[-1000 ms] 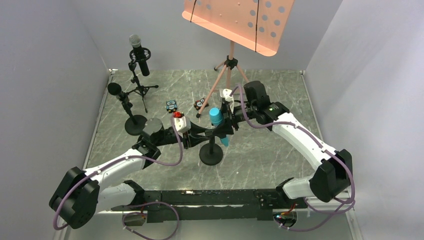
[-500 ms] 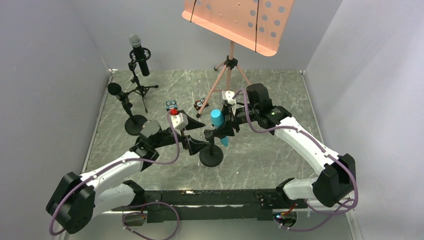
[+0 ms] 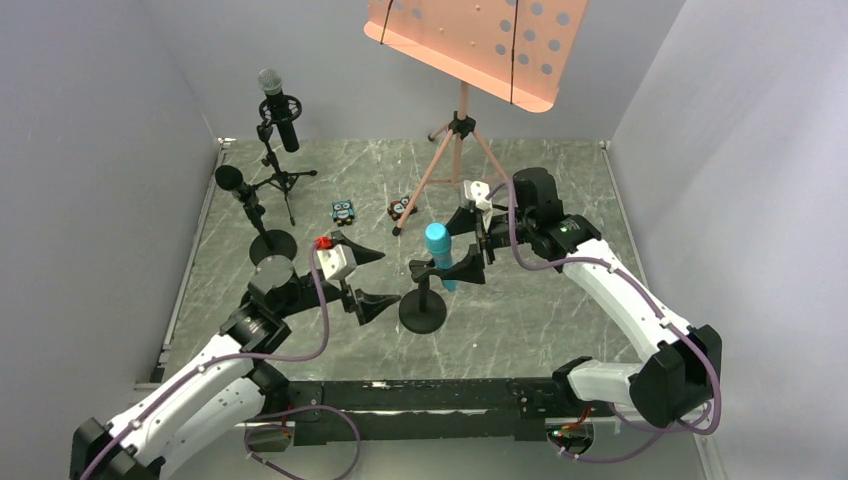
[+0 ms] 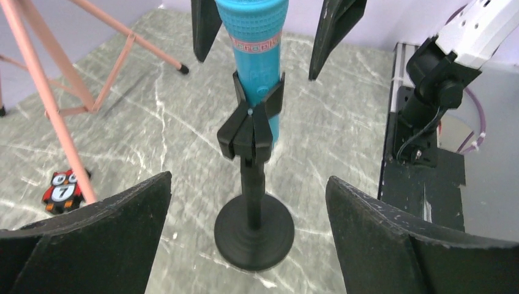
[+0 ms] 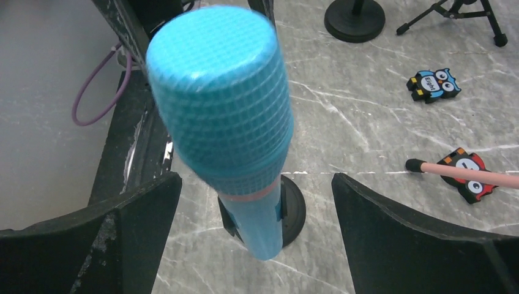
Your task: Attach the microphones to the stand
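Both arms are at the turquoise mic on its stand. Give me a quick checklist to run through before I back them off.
1. Turquoise microphone sits in the stand's clip: ok.
2. Left gripper open and clear of it: ok.
3. Right gripper open, straddling it without touching: ok.
4. Stand base flat on the table: ok.
5. Silver-mesh microphone and black microphone on their own stands: ok.
6. Clip's hold firm enough to keep the microphone in place: cannot tell.
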Controlling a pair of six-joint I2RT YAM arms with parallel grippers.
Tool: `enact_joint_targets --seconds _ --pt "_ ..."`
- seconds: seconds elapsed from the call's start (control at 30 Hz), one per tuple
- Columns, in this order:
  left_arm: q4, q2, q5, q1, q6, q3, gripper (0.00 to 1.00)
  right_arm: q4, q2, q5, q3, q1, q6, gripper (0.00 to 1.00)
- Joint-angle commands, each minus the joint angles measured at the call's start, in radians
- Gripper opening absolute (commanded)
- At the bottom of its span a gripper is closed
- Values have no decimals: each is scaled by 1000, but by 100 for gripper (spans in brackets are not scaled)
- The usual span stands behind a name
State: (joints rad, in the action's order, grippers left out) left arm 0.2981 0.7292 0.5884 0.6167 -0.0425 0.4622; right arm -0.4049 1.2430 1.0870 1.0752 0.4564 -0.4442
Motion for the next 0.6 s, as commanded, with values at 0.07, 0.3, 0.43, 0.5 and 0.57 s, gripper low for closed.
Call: enact_joint_targets --seconds 0.07,0.3,0.43,0.5,0.57 --pt "-399 -150 -91 4 179 118 99 -59 -12 86 -48 -15 -191 100" --pt "-578 -235 -166 3 267 107 99 -81 19 108 -52 -15 -252 98" --pt "-594 -286 -207 3 277 65 99 -58 35 125 -54 -15 -230 94" --pt "-587 -310 -224 3 269 46 99 -55 48 135 -49 -14 -224 91" --pt "-576 -323 -233 4 267 34 99 -53 57 142 -45 -15 -218 88"
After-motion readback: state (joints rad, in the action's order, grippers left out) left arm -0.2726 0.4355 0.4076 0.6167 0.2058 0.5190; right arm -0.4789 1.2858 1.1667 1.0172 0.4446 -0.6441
